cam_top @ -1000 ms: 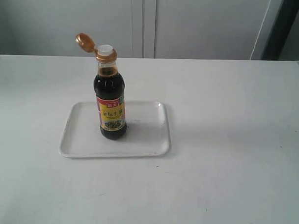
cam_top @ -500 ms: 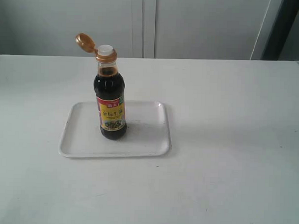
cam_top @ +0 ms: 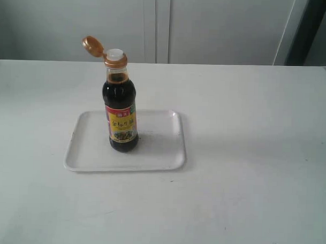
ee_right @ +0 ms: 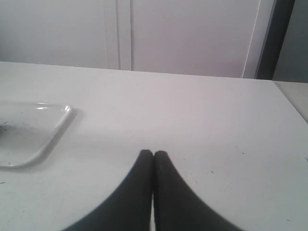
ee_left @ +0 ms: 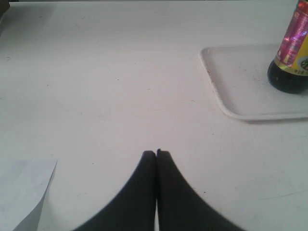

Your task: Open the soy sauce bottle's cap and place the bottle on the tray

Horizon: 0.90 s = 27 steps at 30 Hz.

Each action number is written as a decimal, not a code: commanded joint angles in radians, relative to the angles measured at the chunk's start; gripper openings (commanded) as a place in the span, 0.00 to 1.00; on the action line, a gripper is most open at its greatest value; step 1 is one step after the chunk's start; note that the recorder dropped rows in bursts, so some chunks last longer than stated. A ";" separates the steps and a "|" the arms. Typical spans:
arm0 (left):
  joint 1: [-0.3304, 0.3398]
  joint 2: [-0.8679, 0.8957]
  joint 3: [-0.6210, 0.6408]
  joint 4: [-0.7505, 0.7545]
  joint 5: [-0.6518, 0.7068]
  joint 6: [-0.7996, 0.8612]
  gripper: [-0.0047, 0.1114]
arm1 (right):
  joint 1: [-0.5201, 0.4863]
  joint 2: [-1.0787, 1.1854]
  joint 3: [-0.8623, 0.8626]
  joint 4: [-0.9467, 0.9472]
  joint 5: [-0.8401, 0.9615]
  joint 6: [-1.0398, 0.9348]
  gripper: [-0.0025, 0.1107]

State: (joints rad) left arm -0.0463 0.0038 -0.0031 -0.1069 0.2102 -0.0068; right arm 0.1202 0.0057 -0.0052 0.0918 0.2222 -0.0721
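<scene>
Bottle upright on the tray, cap flipped open, both hands closed and empty.

Starting on the left, my left hand (ee_left: 156, 153) sits low over the white surface (cam_top: 247, 157) with its two dark fingers pressed together and nothing between them; a sheet of white paper (ee_left: 24, 192) lies near it. From that wrist I see the tray (ee_left: 226, 103) well apart from the hand, with the base of the soy sauce bottle (ee_left: 292, 53) standing in it. In the exterior view the bottle stands upright on the tray, left of its middle, white spout exposed, and the cap (cam_top: 92, 45) hangs back to the left on its hinge. On the right, my right hand (ee_right: 153, 154) is also shut tight, holding nothing, with only a corner of the tray visible off to its side.
</scene>
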 commanded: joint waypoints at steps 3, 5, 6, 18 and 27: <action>0.003 -0.004 0.003 -0.013 -0.002 0.000 0.04 | -0.002 -0.006 0.005 -0.081 0.074 0.079 0.02; 0.003 -0.004 0.003 -0.013 -0.002 0.000 0.04 | -0.002 -0.006 0.005 -0.082 0.089 0.072 0.02; 0.003 -0.004 0.003 -0.013 -0.002 0.000 0.04 | -0.002 -0.006 0.005 -0.084 0.089 0.072 0.02; 0.003 -0.004 0.003 -0.013 -0.002 0.000 0.04 | -0.002 -0.006 0.005 -0.092 0.122 0.072 0.02; 0.003 -0.004 0.003 -0.013 -0.002 0.000 0.04 | -0.002 -0.006 0.005 -0.092 0.122 0.072 0.02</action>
State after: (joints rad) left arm -0.0463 0.0038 -0.0031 -0.1084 0.2102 -0.0068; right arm 0.1202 0.0057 -0.0052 0.0097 0.3434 0.0000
